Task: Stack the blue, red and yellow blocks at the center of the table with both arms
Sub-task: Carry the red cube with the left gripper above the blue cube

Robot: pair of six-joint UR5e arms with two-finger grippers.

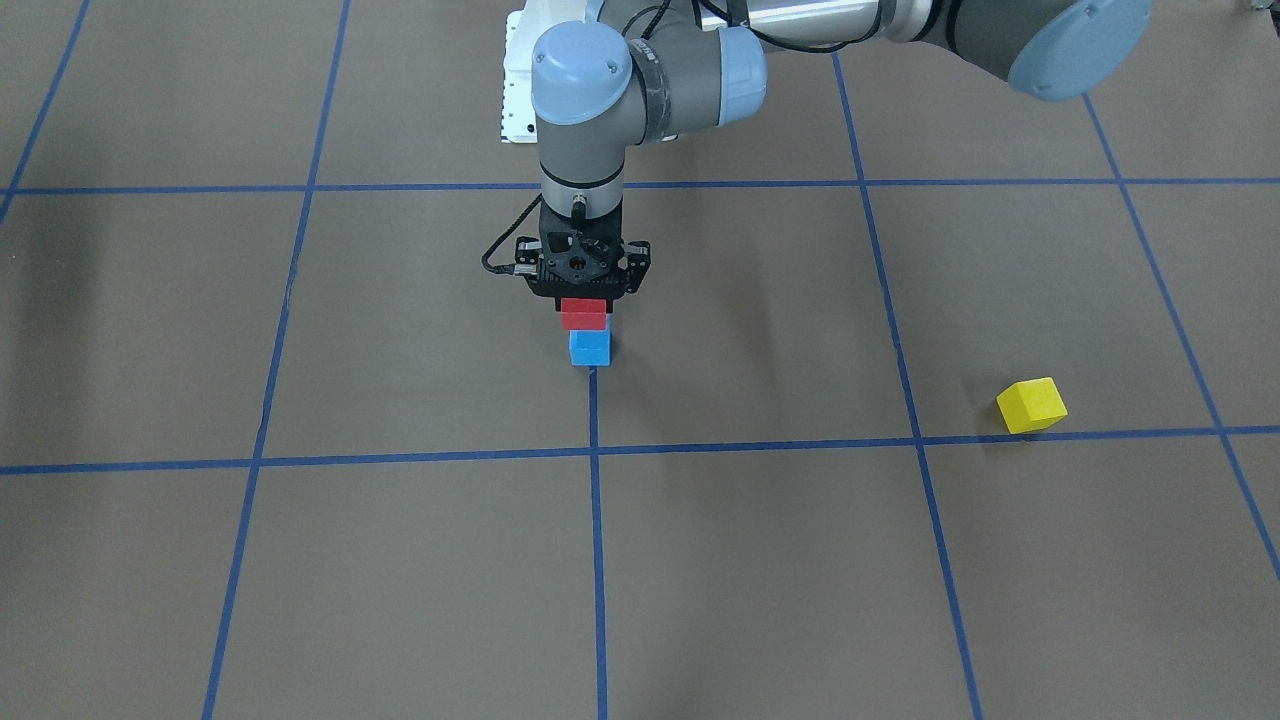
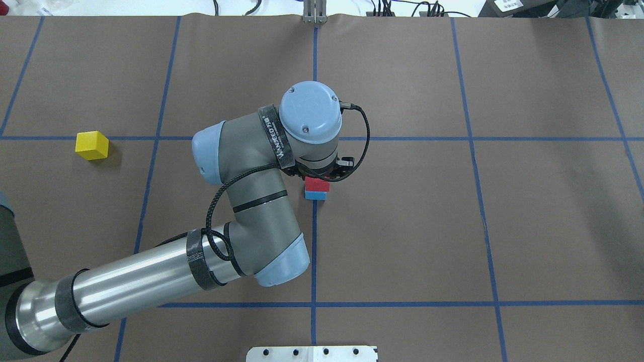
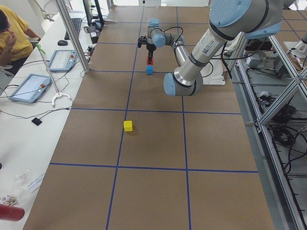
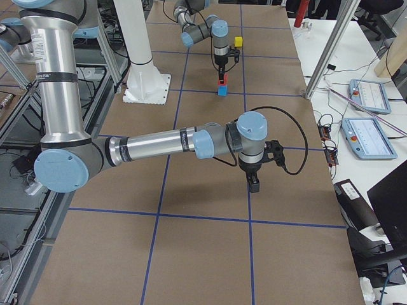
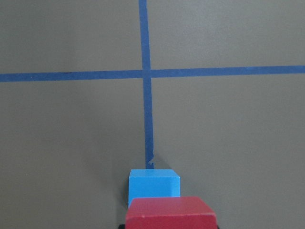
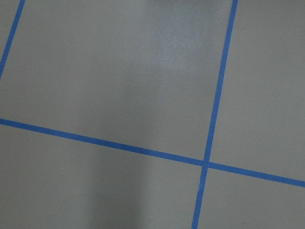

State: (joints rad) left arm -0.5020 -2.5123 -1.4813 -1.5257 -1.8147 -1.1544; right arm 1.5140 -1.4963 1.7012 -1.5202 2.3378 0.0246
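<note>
My left gripper [image 1: 584, 302] is shut on the red block [image 1: 583, 315] at the table's centre. The red block is held right over the blue block [image 1: 590, 348], which stands on a tape line; I cannot tell whether they touch. In the left wrist view the red block [image 5: 170, 212] is low in front of the blue block [image 5: 154, 186]. The yellow block [image 1: 1032, 405] lies alone far out on my left side, and also shows in the overhead view [image 2: 92, 145]. My right gripper [image 4: 254, 184] shows only in the exterior right view, low over bare table; I cannot tell if it is open or shut.
Brown table paper with a blue tape grid [image 2: 314, 251]. A white base plate [image 1: 515, 90] is by the robot's base. Operator desks with tablets [image 3: 29, 86] stand along the far side.
</note>
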